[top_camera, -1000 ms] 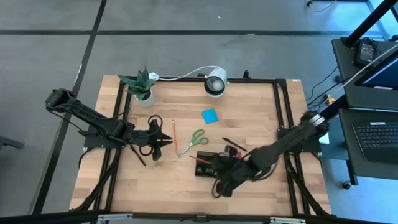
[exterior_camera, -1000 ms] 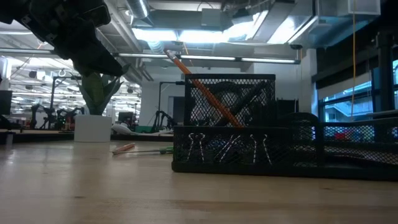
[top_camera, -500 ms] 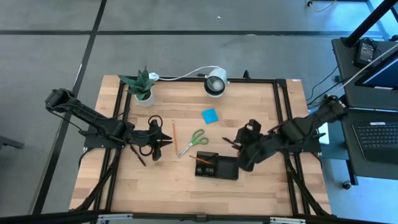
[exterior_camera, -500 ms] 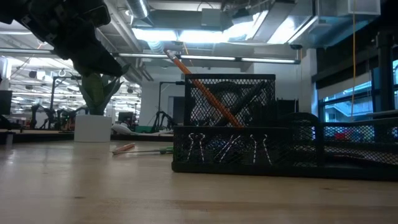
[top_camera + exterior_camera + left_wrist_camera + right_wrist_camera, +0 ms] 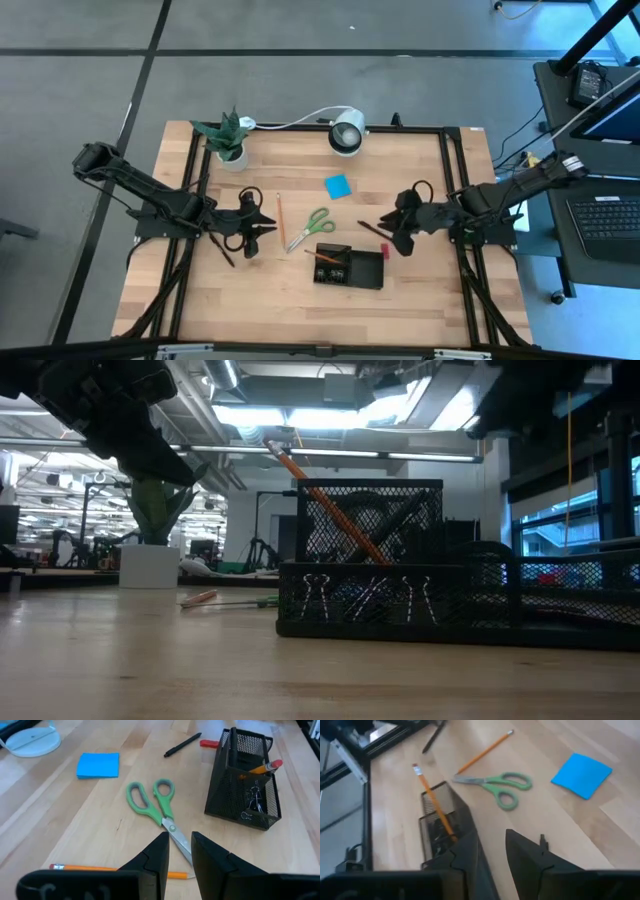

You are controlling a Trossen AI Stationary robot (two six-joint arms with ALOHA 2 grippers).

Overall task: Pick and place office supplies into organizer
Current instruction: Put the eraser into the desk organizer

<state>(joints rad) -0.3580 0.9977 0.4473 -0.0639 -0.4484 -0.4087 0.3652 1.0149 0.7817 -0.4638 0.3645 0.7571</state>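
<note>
Two grippers are hanging over the table from above: the left gripper (image 5: 268, 227) beside a loose pencil (image 5: 280, 216), the right gripper (image 5: 392, 232) just right of the black organizer (image 5: 349, 267). Low down, another pencil (image 5: 325, 508) is leaning out of the mesh organizer. Both wrist views are showing fingers a little apart, holding nothing, with green scissors (image 5: 156, 808) and a blue pad (image 5: 98, 765) lying ahead.

One pair of scissors (image 5: 309, 227), one sticky-note pad (image 5: 337, 186), two orange pencils (image 5: 280, 213), one organizer (image 5: 350, 267), one plant (image 5: 226, 138), one lamp (image 5: 347, 133).
</note>
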